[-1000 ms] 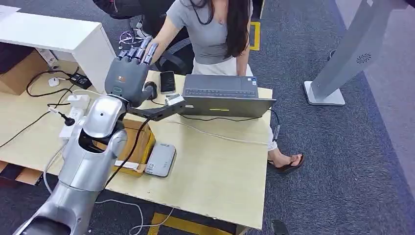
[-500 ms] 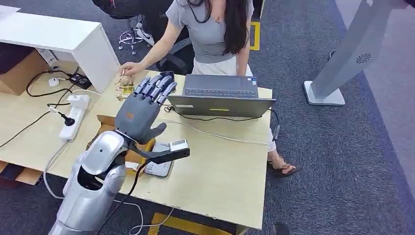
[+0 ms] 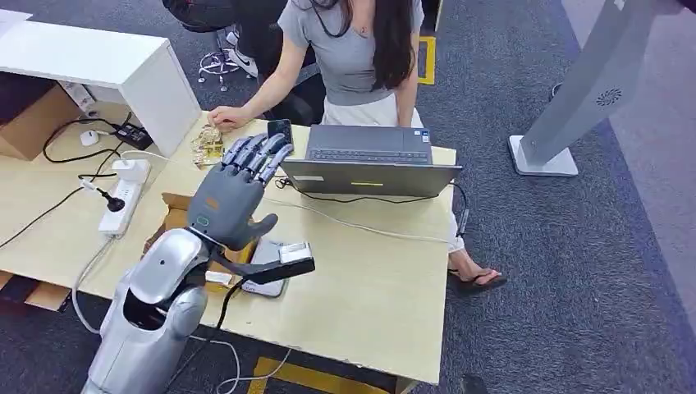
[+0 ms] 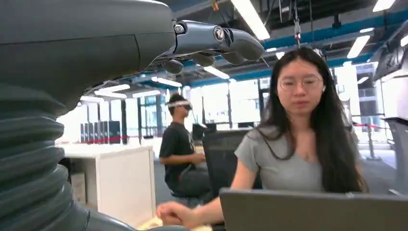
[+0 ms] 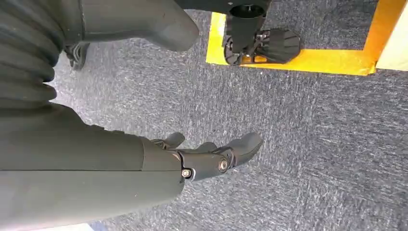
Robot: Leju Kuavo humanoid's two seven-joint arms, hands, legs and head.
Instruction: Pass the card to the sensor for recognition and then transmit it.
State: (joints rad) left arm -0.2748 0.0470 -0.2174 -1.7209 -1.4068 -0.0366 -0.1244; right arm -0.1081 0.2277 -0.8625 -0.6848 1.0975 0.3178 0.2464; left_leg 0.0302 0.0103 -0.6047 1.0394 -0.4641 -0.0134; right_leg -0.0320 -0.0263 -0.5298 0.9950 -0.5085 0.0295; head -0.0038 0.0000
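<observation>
Wooden table (image 3: 361, 279) — bears a laptop (image 3: 369, 160), a grey sensor (image 3: 264, 256) and a card (image 3: 208, 146) under the person's hand (image 3: 225, 119). Left hand (image 3: 234, 193) — raised over the sensor, fingers extended, empty. Right hand (image 5: 192, 159) — hanging above carpet, fingers loosely apart, empty.

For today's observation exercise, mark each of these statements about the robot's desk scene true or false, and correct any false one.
1. The left hand is raised above the table with its fingers spread. True.
2. The laptop lies closed flat. False: it stands open, facing the seated person.
3. The person's hand rests on the table near a phone. True.
4. The right hand grips a card. False: it hangs over grey carpet, holding nothing.
5. A grey card reader lies on the table beside a cardboard box. True.
</observation>
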